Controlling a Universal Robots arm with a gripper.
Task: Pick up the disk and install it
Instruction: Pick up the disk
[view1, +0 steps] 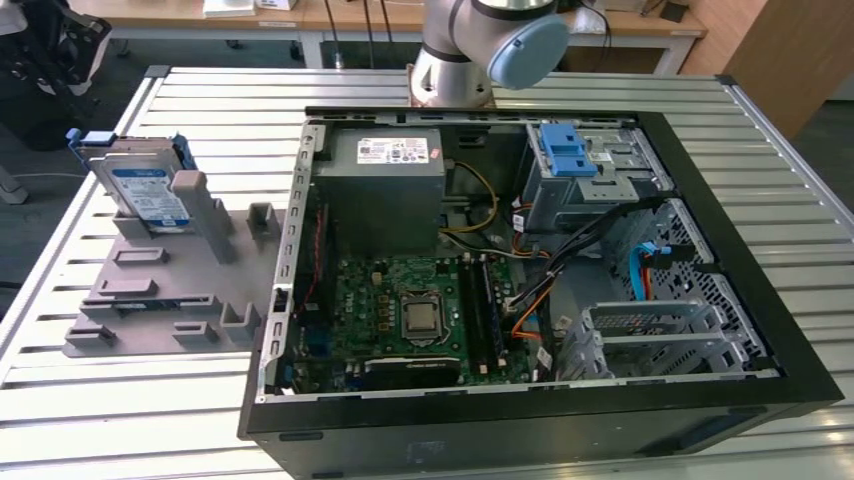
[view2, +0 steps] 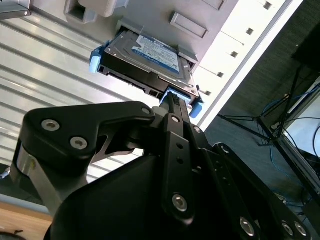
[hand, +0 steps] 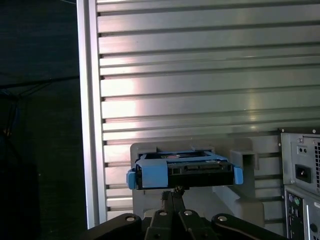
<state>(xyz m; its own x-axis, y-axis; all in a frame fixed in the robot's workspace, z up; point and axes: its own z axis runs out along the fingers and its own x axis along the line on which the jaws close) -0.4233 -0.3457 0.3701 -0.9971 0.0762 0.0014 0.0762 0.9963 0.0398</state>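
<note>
The disk (view1: 140, 185) leans upright in a slot of the grey holder plate (view1: 160, 290) at the exterior view's left, its white-and-blue label facing out and its blue bracket around it. In both wrist views the disk (view2: 150, 52) (hand: 182, 170) lies just beyond the tips of my gripper (view2: 170, 98) (hand: 176, 190). The two black fingers stand pressed together with nothing between them, lined up with the disk's connector edge. No contact with the disk shows.
An open computer case (view1: 747, 250) lies on the slatted aluminium table (view1: 214, 110), with a grey power-supply box (view1: 387, 180), a motherboard (view1: 414, 310) and a drive cage with blue latches (view1: 574, 150) inside. The arm's base (view1: 467, 50) stands behind the case. The table edge (hand: 87, 125) runs near the holder.
</note>
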